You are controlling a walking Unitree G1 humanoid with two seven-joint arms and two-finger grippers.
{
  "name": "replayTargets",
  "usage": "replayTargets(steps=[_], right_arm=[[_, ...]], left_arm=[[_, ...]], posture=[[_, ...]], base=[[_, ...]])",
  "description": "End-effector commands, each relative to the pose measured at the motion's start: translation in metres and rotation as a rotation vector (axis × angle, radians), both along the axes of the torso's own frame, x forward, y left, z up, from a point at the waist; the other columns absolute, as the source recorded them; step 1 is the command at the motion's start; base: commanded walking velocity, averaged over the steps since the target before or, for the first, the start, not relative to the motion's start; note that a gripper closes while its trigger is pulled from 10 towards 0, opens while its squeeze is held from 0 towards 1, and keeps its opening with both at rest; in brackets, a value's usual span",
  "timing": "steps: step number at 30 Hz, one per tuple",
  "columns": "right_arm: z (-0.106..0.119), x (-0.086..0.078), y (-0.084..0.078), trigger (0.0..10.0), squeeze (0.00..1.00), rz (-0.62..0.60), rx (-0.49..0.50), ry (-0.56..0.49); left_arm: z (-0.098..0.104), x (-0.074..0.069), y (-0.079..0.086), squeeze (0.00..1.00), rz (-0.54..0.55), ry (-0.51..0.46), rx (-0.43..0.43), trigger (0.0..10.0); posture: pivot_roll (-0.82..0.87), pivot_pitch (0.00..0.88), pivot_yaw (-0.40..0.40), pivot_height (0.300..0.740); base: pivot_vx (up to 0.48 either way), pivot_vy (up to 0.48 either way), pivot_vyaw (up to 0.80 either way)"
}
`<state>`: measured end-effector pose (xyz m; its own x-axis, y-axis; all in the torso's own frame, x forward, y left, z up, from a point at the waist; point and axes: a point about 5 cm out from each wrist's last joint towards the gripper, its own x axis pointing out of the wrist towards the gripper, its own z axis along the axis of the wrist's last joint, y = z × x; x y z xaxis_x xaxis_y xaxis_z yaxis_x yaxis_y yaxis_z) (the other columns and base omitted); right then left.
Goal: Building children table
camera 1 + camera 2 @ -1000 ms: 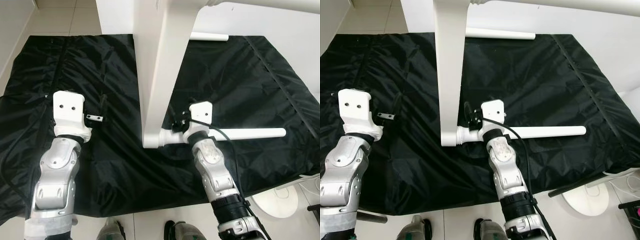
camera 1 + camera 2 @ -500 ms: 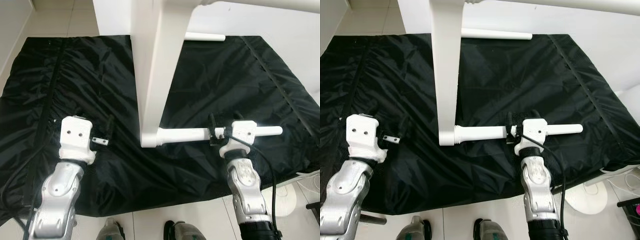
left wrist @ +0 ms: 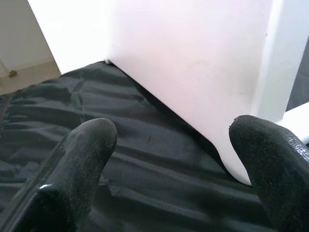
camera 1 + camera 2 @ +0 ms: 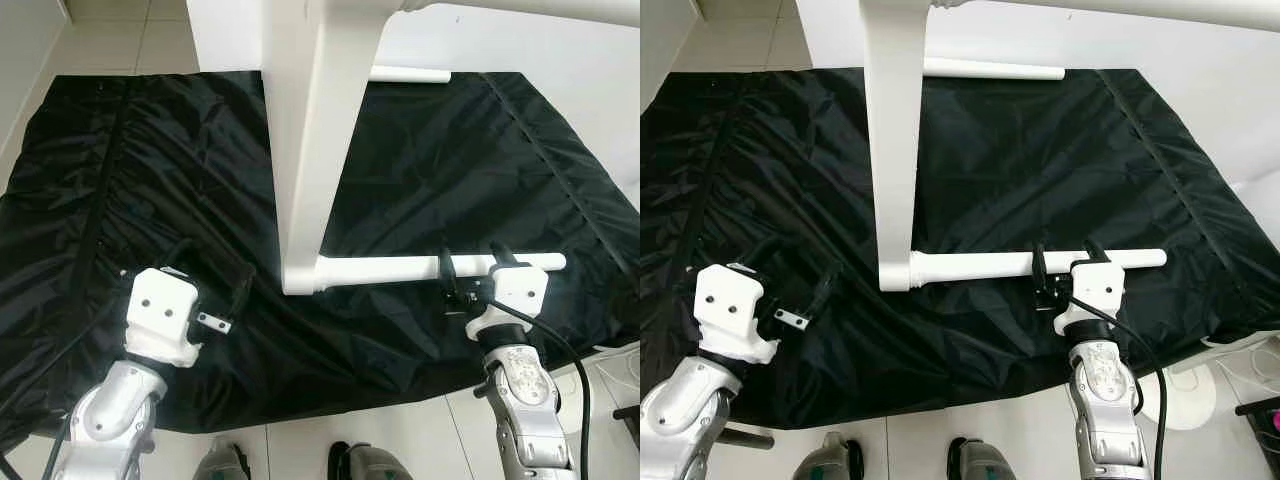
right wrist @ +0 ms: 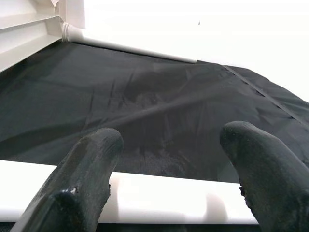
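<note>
Sliding outward along the white table leg (image 4: 400, 268), my right gripper (image 4: 1063, 272) has gone from the joint end a second ago to a spot near the free tip, and now it sits with its fingers (image 5: 87, 174) spread apart, both reaching across the tube, not clamped on it. That leg lies flat on the black sheet (image 4: 150, 150), long axis running across in front of me, its inner end plugged into the base of the white table frame (image 4: 310, 150) and its free end pointing to my right. My left gripper (image 4: 215, 305) has dropped back toward me too; it hovers low over the sheet, well left of the frame, fingers (image 3: 82, 159) wide apart and holding nothing. From the left wrist view the frame's broad white panel rises just ahead, meeting the cloth. A second white leg (image 4: 990, 69) lies across the far edge of the sheet, beyond the frame. The upright frame stands between my two grippers. Off to my right, past the sheet's edge, a round white base (image 4: 1180, 395) rests on the tiled floor (image 4: 110, 25), and my own feet (image 4: 900, 462) show at the near edge.
</note>
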<state>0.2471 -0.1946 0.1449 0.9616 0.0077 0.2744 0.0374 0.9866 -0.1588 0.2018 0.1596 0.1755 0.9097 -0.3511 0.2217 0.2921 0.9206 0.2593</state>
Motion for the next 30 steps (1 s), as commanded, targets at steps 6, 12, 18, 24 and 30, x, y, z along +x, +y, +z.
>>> replayTargets(steps=[6,12,18,24,30], right_arm=[[0.001,0.009,-0.007,10.0,0.00,0.002,0.003,0.012],[0.005,0.016,-0.011,10.0,0.00,0.006,-0.018,0.003],[0.007,0.023,-0.021,10.0,0.00,-0.014,-0.025,0.003],[0.008,0.024,-0.023,10.0,0.00,-0.016,-0.030,-0.001],[0.004,0.023,-0.022,10.0,0.00,-0.013,-0.030,0.005]], left_arm=[[0.004,-0.012,0.000,0.00,0.028,-0.044,0.045,10.0],[-0.002,-0.021,-0.004,0.00,0.008,-0.049,0.107,10.0],[-0.004,-0.032,-0.011,0.00,-0.042,-0.028,0.112,10.0],[-0.003,-0.034,-0.010,0.00,-0.037,-0.034,0.118,10.0],[-0.004,-0.038,-0.010,0.00,-0.029,-0.021,0.117,10.0]], posture=[[0.05,0.129,-0.045,0.740],[0.07,0.132,-0.062,0.740],[0.08,0.137,-0.068,0.740],[0.08,0.137,-0.066,0.740],[0.09,0.142,-0.063,0.740]], base=[[0.000,-0.188,0.00],[0.000,-0.372,0.00],[0.000,-0.385,0.00],[0.000,-0.384,0.00],[0.000,-0.251,0.00]])
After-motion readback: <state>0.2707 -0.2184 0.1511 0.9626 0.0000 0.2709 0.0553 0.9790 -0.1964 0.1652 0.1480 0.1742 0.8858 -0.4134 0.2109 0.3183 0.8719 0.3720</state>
